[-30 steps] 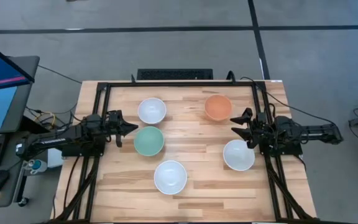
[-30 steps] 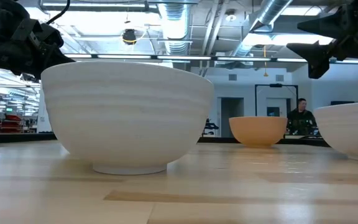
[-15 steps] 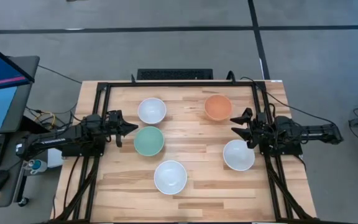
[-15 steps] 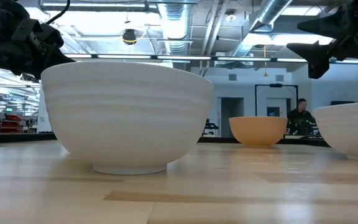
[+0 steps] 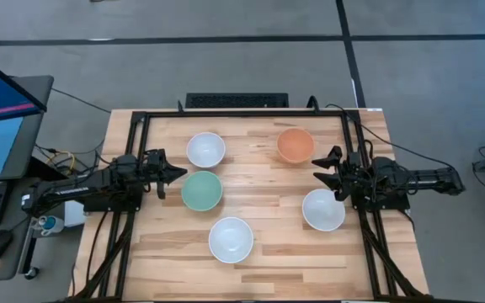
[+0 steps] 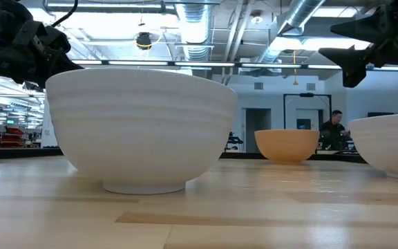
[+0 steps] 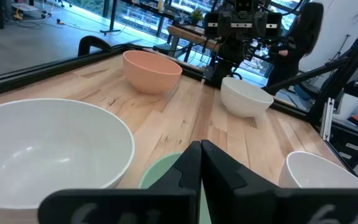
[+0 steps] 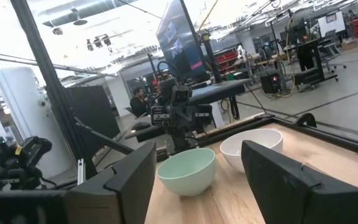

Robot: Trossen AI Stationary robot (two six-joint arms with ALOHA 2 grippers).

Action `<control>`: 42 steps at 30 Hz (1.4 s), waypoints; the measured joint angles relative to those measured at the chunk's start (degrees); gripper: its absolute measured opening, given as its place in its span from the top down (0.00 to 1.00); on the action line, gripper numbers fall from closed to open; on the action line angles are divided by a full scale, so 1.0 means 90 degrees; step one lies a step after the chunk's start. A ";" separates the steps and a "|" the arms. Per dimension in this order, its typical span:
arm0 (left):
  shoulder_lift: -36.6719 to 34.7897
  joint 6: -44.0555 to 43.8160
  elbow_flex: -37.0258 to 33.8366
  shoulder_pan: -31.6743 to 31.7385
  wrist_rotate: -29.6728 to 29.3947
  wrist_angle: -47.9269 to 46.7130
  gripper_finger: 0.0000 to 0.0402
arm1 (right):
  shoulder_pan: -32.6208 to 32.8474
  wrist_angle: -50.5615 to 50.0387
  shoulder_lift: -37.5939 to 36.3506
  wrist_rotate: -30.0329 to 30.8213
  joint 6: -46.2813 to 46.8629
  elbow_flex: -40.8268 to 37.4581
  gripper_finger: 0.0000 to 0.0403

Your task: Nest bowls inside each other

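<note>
Five separate bowls rest on their bases on the wooden table: a white one (image 5: pixel 205 149) at back left, an orange one (image 5: pixel 295 145) at back right, a mint green one (image 5: pixel 201 190) at middle left, a white one (image 5: pixel 323 209) at right and a white one (image 5: pixel 231 239) near the front. My left gripper (image 5: pixel 181 174) hovers shut at the table's left edge, just left of the green bowl (image 7: pixel 160 177). My right gripper (image 5: pixel 317 169) hovers open at the right edge, between the orange bowl and the right white bowl.
A black frame (image 5: pixel 242 112) runs around the tabletop. A monitor (image 5: pixel 2 118), a keyboard and a mouse stand on a side desk to the left. A person (image 6: pixel 334 128) shows in the room beyond the table.
</note>
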 joint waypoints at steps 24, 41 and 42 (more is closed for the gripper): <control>0.0001 -0.1105 0.0000 0.0002 -0.0245 0.0641 1.00 | 0.0001 0.0000 0.0000 0.0000 0.0002 0.0000 0.35; -0.0026 -0.1720 -0.0002 -0.0003 0.5530 0.5229 1.00 | 0.0002 0.0000 0.0000 0.0000 0.0000 0.0000 0.35; -0.0029 -0.1585 -0.0002 -0.0004 0.5633 0.5038 1.00 | 0.0002 0.0000 0.0000 0.0000 0.0000 0.0000 0.35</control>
